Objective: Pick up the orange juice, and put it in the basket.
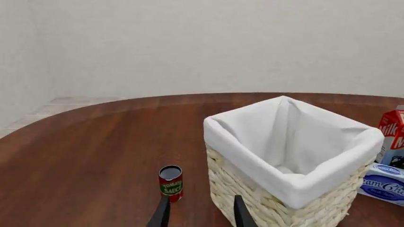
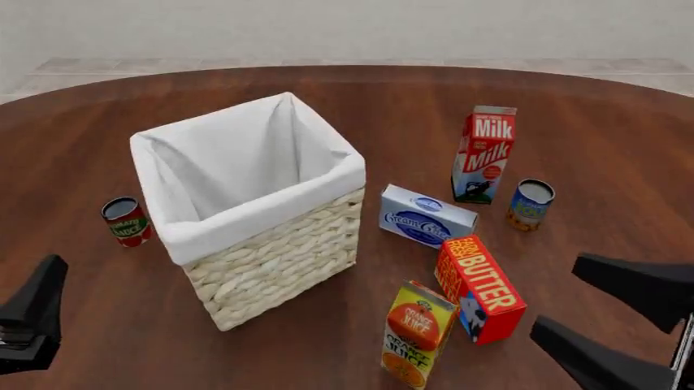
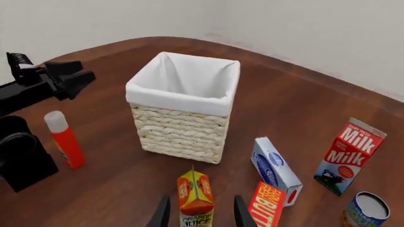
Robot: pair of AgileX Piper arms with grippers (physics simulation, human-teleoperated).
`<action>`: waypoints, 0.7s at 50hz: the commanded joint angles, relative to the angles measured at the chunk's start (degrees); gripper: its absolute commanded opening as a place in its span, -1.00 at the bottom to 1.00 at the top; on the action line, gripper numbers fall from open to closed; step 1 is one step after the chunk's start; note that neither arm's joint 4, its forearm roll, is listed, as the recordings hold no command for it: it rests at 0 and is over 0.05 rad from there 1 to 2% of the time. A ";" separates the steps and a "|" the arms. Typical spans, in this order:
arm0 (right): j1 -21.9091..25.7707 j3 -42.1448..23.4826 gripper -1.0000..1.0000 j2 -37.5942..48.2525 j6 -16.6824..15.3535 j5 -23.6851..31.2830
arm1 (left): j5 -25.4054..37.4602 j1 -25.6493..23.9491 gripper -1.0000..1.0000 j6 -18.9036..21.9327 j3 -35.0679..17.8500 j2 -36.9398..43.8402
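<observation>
The orange juice is a tall yellow carton standing upright on the table, in front of and to the right of the basket. In the right wrist view the carton stands ahead of my open right gripper, in line with the gap between the fingers and not held. In the front view the right gripper is right of the carton, apart from it. My left gripper is open and empty, low at the table's near left, facing the basket.
A red-orange butter box lies right beside the juice. A cream cheese box, a milk carton and a can stand behind it. A tomato sauce can is left of the basket. A red bottle stands near the left arm.
</observation>
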 commanded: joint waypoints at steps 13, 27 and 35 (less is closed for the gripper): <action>3.65 2.48 1.00 18.53 -3.85 -10.39 | 0.00 0.01 1.00 0.00 0.00 0.01; 2.72 3.11 1.00 26.62 -5.69 -16.36 | 0.00 0.01 1.00 0.01 0.00 0.01; 2.35 3.86 1.00 31.23 -6.49 -20.28 | 0.00 0.00 1.00 0.00 0.00 0.00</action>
